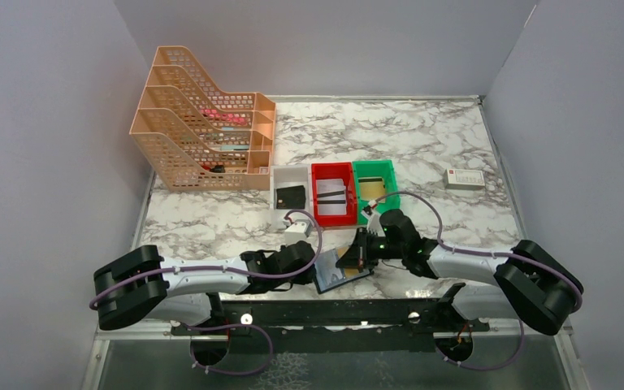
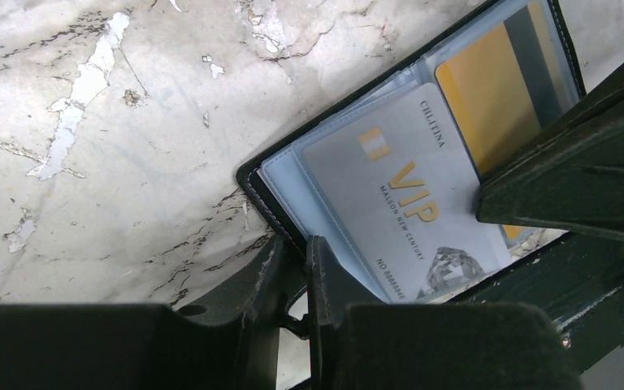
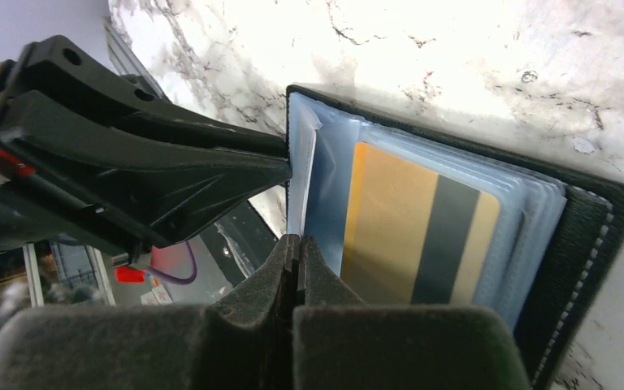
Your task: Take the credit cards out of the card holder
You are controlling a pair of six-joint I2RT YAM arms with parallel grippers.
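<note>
From above: a black card holder (image 1: 345,276) lies open on the near edge of a marble table (image 1: 422,146), between two robot arms. The left gripper (image 1: 317,266) reaches its left side. The right gripper (image 1: 357,258) comes down on it from the right side.

Left wrist camera: the left gripper's (image 2: 292,252) fingers stand nearly together, and the holder's black corner edge (image 2: 248,175) runs into the narrow gap, so they appear to be pinching the holder. Just beyond those fingers and to their right, a silver card (image 2: 382,187) marked VIP sits inside clear sleeves (image 2: 288,175). A gold card (image 2: 479,89) lies further off on the same side. The right gripper's dark tip lies over the boundary between the two cards.

Right wrist camera: the right gripper's (image 3: 296,244) fingers are pressed tight together. A thin clear leaf runs down towards them, but whether it is caught between them cannot be told. The gold card (image 3: 390,219) lies in its sleeve just to the right of these fingertips. Its long side and dark stripe run along the fingers' own direction, not across them. The left gripper's tips meet the holder's edge above and just to the left.

The right arm looks nearer to the cards, with the left arm placed to steady the holder. Any pull would probably need to follow the gold card's long side.
</note>
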